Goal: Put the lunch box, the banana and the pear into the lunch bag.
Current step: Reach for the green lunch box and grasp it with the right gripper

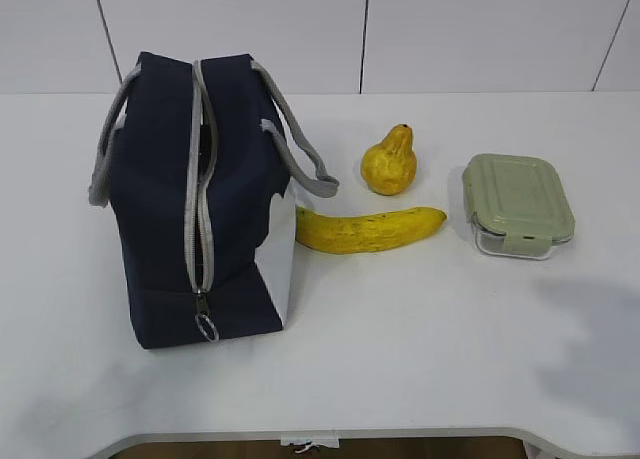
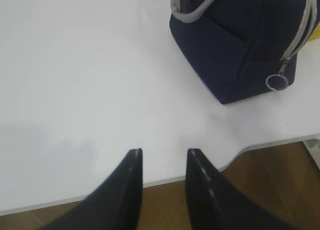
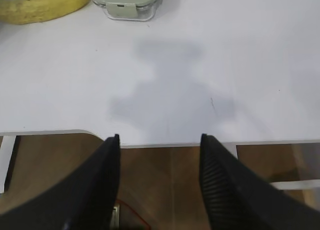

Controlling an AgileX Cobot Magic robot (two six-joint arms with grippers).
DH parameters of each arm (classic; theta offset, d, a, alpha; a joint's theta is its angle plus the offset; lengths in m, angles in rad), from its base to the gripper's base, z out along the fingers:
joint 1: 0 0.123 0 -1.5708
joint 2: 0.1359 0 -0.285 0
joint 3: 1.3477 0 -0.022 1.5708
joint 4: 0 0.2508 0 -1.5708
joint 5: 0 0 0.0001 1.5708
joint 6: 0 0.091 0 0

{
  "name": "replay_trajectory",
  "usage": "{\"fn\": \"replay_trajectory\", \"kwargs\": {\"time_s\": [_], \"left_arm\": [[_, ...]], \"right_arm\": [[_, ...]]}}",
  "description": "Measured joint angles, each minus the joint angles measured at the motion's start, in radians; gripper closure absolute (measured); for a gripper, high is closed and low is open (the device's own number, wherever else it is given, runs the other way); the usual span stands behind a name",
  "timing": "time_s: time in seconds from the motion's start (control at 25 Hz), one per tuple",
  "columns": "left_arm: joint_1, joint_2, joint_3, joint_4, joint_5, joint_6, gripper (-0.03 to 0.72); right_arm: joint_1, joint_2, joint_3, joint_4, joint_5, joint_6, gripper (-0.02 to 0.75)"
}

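The navy lunch bag (image 1: 165, 199) stands at the left of the white table, its grey zipper partly open along the top, ring pull at the near end. It also shows in the left wrist view (image 2: 240, 44). The banana (image 1: 368, 229) lies right of the bag; the pear (image 1: 390, 161) stands behind it. The lunch box (image 1: 516, 203) with its sage-green lid sits further right. The right wrist view shows the banana (image 3: 42, 5) and lunch box (image 3: 127, 0) at its top. My left gripper (image 2: 164, 152) and right gripper (image 3: 160, 138) are open, empty, over the table's front edge, outside the exterior view.
The table's front edge (image 1: 330, 436) runs along the bottom, with a curved notch near the left gripper (image 2: 235, 155). Brown floor lies below it. A white wall stands behind the table. Arm shadows fall on the tabletop at the right.
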Motion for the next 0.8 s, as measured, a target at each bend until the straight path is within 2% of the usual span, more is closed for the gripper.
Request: {"fn": "replay_trajectory", "kwargs": {"time_s": [0.52,0.8], "left_arm": [[0.0,0.0,0.0,0.0,0.0,0.0,0.436],[0.0,0.0,0.0,0.0,0.0,0.0,0.433]], "right_arm": [[0.0,0.431,-0.087,0.007,-0.143,0.01,0.337],[0.0,0.726,-0.215,0.034,-0.251,0.034,0.337]]}}
